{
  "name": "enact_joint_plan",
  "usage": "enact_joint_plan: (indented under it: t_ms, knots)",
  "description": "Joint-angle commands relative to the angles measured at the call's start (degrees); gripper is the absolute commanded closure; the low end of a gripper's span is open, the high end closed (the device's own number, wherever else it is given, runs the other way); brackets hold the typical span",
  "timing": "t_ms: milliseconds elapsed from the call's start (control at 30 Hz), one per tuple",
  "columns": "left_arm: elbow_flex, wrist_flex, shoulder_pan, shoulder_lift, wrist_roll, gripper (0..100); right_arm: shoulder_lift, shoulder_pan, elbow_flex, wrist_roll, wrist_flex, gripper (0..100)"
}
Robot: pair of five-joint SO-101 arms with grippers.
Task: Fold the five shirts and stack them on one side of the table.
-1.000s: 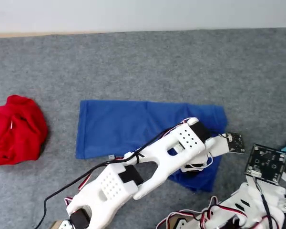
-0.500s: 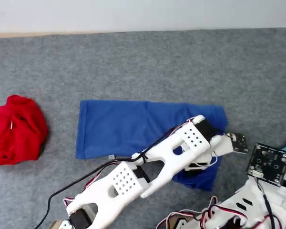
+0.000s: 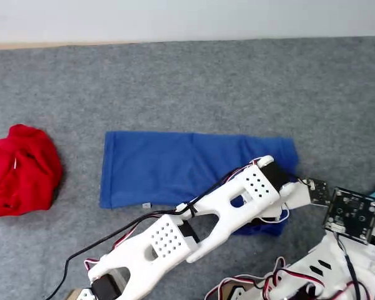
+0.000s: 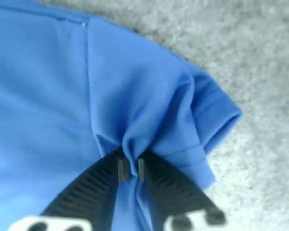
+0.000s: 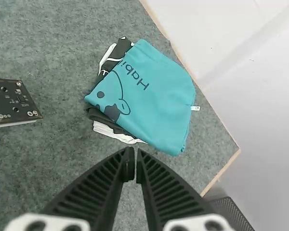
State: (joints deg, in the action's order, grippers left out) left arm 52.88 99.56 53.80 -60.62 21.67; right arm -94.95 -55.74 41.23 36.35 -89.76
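Observation:
A blue shirt (image 3: pixel 175 165) lies spread flat in the middle of the grey table. My left arm (image 3: pixel 225 209) stretches across its near edge to its right end. There my left gripper (image 4: pixel 130 168) is shut on a pinched fold of the blue shirt (image 4: pixel 86 86), next to a sleeve (image 4: pixel 216 120). A crumpled red shirt (image 3: pixel 22 169) lies at the far left. A folded teal shirt (image 5: pixel 147 94) tops a small stack of folded shirts near the table's right edge. My right gripper (image 5: pixel 131 166) hangs shut and empty above the bare table, close to that stack.
The right arm (image 3: pixel 337 262) stands at the near right corner, its camera board (image 3: pixel 353 214) close to the left arm's wrist board (image 3: pixel 315 187). The table edge (image 5: pixel 202 139) runs just beyond the stack. Grey cloth (image 3: pixel 206 81) covers the far half.
My left gripper has closed on the blue cloth, and the shirt's near right corner has drawn in toward the arm. The right arm has barely moved.

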Motion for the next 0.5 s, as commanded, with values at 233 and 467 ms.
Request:
enact_joint_plan:
  t_ms: [233,467]
  knots:
    - [1.1,1.0,0.2,8.1,-1.0,94,-0.2,0.1,-0.2,-0.3,0.7,98.7]
    - [-1.8,1.0,0.4,10.5,-3.9,87,-0.2,0.1,-0.2,-0.3,0.7,98.7]
